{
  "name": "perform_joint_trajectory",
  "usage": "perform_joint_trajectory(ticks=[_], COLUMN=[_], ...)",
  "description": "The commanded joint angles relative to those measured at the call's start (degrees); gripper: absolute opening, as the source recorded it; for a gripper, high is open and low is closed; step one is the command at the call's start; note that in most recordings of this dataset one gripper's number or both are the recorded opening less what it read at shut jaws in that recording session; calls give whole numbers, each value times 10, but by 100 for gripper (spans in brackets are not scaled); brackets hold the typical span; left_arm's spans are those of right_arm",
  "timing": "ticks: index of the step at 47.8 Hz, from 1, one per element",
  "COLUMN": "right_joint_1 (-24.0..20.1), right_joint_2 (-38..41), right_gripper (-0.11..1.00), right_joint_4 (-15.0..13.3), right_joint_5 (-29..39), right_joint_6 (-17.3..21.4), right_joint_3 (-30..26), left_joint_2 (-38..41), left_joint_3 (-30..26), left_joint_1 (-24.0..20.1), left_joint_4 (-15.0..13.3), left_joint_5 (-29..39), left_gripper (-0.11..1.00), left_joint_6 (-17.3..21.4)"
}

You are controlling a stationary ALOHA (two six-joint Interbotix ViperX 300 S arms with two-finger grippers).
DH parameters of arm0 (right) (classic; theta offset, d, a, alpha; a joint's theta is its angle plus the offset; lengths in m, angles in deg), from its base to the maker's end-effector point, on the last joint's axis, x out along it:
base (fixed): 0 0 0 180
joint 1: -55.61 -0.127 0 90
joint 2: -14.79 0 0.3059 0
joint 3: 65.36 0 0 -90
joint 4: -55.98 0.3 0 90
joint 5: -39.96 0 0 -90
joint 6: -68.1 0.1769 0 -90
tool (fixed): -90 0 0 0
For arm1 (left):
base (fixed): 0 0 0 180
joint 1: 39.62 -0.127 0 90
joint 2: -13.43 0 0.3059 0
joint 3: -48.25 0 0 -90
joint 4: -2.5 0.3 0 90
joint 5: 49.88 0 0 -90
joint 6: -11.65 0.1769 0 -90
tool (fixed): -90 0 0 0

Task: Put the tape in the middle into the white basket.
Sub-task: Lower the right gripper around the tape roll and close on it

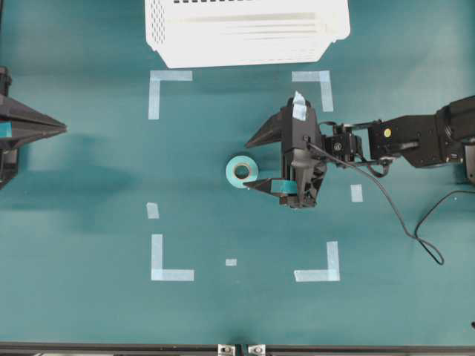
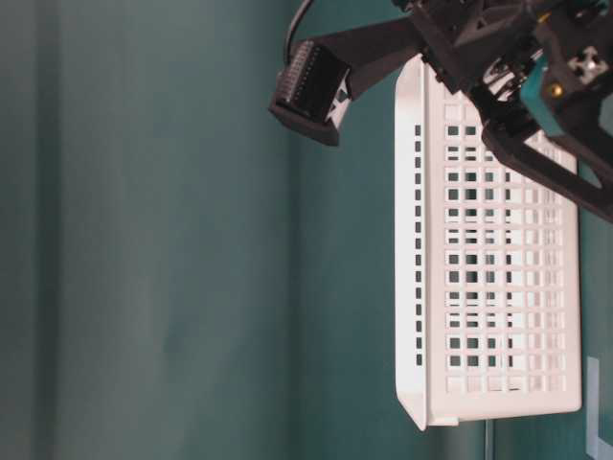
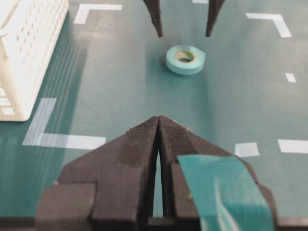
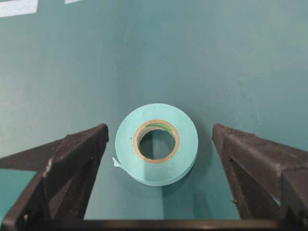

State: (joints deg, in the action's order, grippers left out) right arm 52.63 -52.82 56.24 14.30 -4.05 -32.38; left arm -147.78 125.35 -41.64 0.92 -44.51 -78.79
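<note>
The tape [image 4: 156, 150] lies flat mid-table, between the right gripper [image 4: 156, 144]'s wide-apart fingers, untouched; the left gripper [image 3: 159, 126] sits pressed together, well away; closing too high could skid the roll off, missing the white basket [image 1: 245, 33].

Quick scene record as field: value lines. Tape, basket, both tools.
tape: teal roll lying flat on the table, inside the marked square
white basket: at the far edge, no tape in it
right tool: open, fingers either side of the tape, not touching
left tool: shut, holding nothing, apart from the tape
task state: tape not yet gripped
</note>
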Motion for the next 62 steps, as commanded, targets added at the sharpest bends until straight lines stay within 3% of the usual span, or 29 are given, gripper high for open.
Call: perform_joint_trajectory(ticks=[1, 62], right_joint_1=[-3, -4], right_joint_2=[-4, 57], right_gripper=[99, 99], right_joint_4=[0, 2], right_joint_5=[-5, -3], right_joint_6=[1, 4], right_joint_3=[-11, -47], left_joint_2=[5, 5], left_joint_3=[-7, -7], left_joint_1=[-3, -3], left_joint_4=[0, 0], left_joint_5=[-6, -5], left_gripper=[-11, -11], left_joint_6=[0, 0])
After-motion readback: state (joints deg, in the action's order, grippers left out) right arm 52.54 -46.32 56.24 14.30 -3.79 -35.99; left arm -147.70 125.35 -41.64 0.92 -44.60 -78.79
